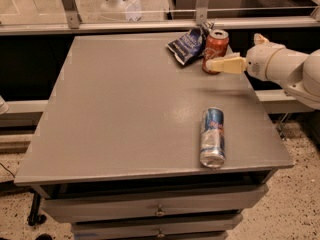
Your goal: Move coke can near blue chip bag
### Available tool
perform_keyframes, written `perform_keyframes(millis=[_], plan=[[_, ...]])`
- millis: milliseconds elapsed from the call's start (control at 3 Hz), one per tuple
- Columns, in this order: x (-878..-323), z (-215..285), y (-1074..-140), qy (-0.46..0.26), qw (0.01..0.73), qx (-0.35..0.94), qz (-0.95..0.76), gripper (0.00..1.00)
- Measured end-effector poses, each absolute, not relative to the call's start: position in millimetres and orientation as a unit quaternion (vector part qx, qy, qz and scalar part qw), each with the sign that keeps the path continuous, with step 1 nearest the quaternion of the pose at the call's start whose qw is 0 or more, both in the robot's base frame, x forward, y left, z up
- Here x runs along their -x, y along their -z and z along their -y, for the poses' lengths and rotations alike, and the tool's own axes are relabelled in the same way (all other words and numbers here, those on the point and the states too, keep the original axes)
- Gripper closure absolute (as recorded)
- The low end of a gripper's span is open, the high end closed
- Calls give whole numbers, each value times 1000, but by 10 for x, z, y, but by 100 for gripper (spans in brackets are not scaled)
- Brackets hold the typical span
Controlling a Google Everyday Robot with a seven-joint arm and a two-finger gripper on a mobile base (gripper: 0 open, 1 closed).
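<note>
The coke can (pixel 215 48), red with a silver top, stands upright near the table's far right edge. The blue chip bag (pixel 186 45), crumpled dark blue foil, lies just to its left, touching or nearly touching it. My gripper (pixel 231 54) reaches in from the right on a white arm. It is open and holds nothing. One cream finger (pixel 226 64) points left, with its tip in front of the can's lower left side.
A taller blue-and-silver can (pixel 212 136) lies on its side near the front right of the grey table (pixel 125 109). Drawers sit under the table front. A glass railing (pixel 150 14) runs behind the far edge.
</note>
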State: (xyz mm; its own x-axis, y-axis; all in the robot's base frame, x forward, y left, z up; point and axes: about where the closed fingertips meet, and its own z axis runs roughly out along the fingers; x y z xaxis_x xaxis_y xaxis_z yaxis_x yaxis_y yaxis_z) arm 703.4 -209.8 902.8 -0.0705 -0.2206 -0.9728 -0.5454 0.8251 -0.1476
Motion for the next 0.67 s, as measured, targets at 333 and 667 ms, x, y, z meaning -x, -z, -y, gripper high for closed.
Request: perform_keyframes(millis=[333,667], plan=[[-6618,2483,-9294,-117,634,276,-713,0],[-6204,2840,-9530,-111,636,288,-707,0]])
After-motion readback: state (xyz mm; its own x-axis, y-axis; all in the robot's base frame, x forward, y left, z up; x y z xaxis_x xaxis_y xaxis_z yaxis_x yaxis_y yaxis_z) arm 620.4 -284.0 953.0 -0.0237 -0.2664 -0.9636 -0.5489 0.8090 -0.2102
